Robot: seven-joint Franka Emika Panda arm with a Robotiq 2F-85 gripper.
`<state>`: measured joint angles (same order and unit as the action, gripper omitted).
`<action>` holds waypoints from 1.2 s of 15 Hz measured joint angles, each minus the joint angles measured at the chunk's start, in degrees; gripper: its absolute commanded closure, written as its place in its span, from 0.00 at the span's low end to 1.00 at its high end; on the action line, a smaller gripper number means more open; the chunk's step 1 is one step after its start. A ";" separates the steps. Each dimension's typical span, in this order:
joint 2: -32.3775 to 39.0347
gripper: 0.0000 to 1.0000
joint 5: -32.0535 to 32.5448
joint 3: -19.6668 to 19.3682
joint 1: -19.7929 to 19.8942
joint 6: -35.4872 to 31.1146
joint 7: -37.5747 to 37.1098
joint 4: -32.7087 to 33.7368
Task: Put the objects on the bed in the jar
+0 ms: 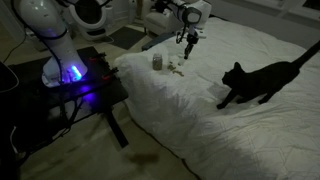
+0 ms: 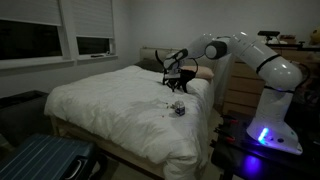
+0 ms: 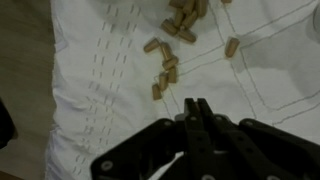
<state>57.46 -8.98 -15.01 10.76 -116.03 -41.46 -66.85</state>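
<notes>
The objects, small tan-olive bits (image 3: 165, 72), lie scattered on the bed's white quilted cover (image 3: 110, 90), with more at the top of the wrist view (image 3: 182, 20). My gripper (image 3: 197, 104) hangs above the cover just short of them. Its fingers are pressed together and nothing shows between them. In an exterior view the gripper (image 1: 187, 43) hovers behind and to the right of the jar (image 1: 157, 62), which stands upright near the bed's corner with the bits (image 1: 176, 69) beside it. In the other exterior view the gripper (image 2: 172, 82) is above and left of the jar (image 2: 179, 109).
A black cat (image 1: 255, 84) stands on the bed (image 1: 200, 120) to the right of the gripper. The robot's base (image 1: 62, 55) stands on a dark table (image 1: 95, 92) beside the bed. A dresser (image 2: 240, 85) stands past the bed, and a suitcase (image 2: 40, 160) lies on the floor.
</notes>
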 measured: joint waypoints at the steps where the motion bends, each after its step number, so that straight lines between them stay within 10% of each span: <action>1: -0.69 0.94 0.00 0.00 -0.07 -0.16 0.37 -0.94; 12: -1.14 0.99 1.08 0.45 -0.68 -0.94 0.65 -2.15; 18: -4.24 0.99 8.64 0.37 -7.88 -10.26 3.06 -10.58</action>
<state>53.22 -0.33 -14.64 2.88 -126.29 -38.40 -77.43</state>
